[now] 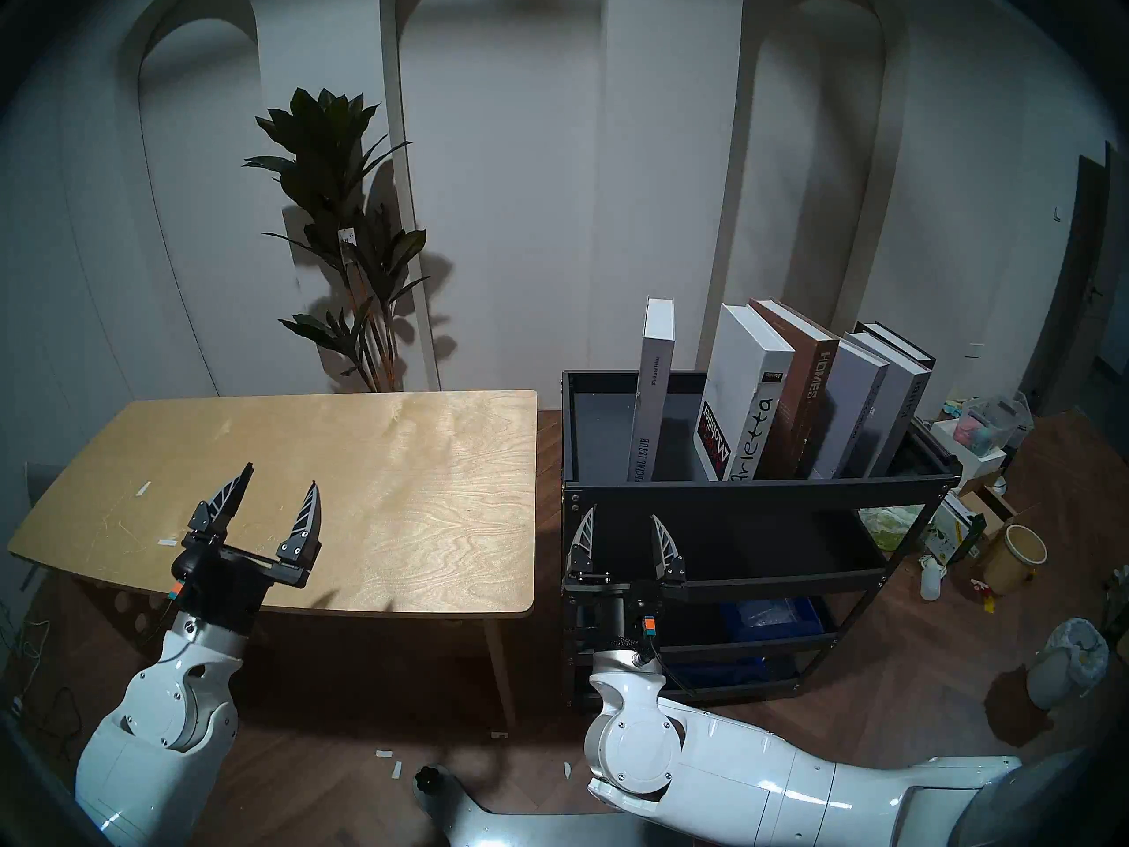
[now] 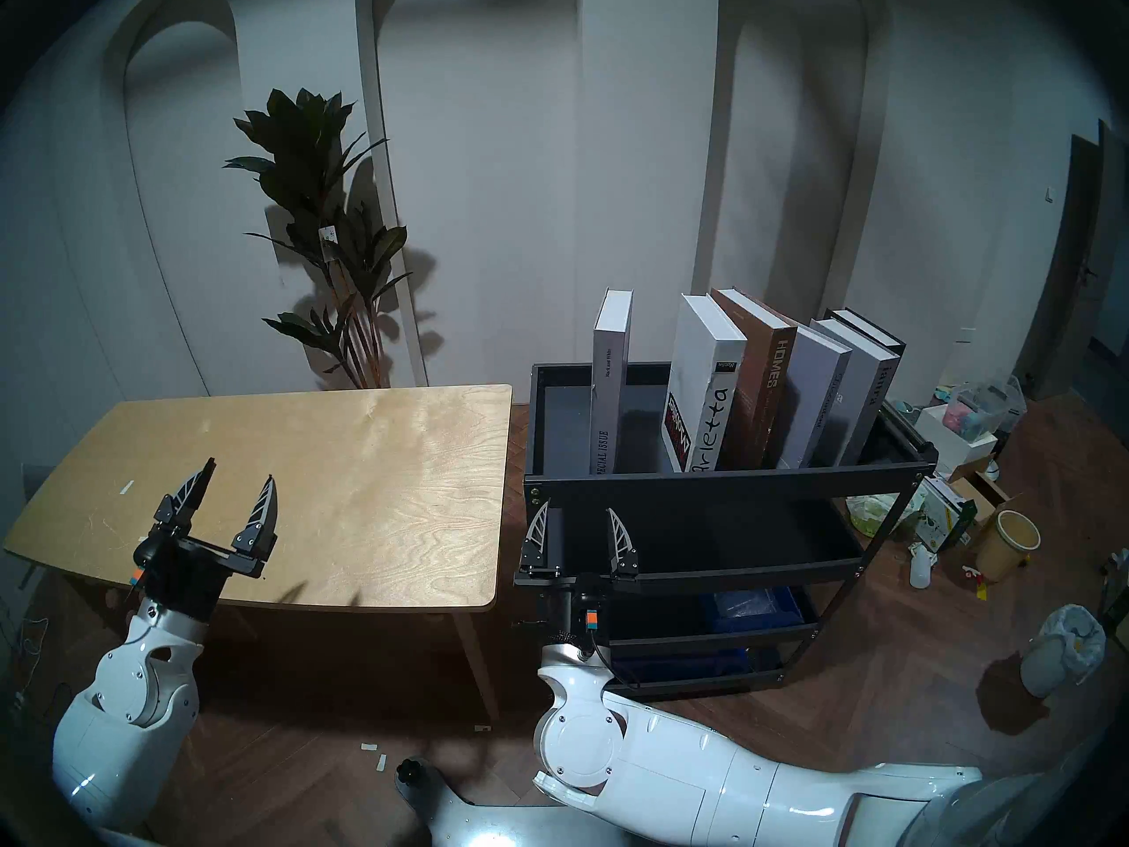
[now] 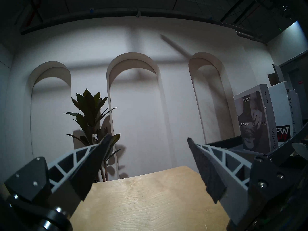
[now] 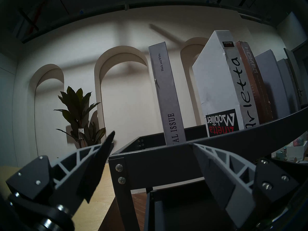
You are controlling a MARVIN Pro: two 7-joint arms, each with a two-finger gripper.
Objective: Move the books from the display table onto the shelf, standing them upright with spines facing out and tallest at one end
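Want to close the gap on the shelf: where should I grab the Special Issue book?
Grip the Special Issue book with the right tool across its covers, high on the spine, coming from the front. It stands alone and upright, both faces free, its foot behind the shelf rim.

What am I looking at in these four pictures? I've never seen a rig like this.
A two-armed robot. Two near-identical pictures look down from its head; the other two come from cameras on its wrists. Its left claw hangs open and empty over the bare wooden table. Its right claw is open and empty too, in front of the black metal shelf. Six books stand on the shelf's top tray; the grey "Special Issue" stands apart from the rest.
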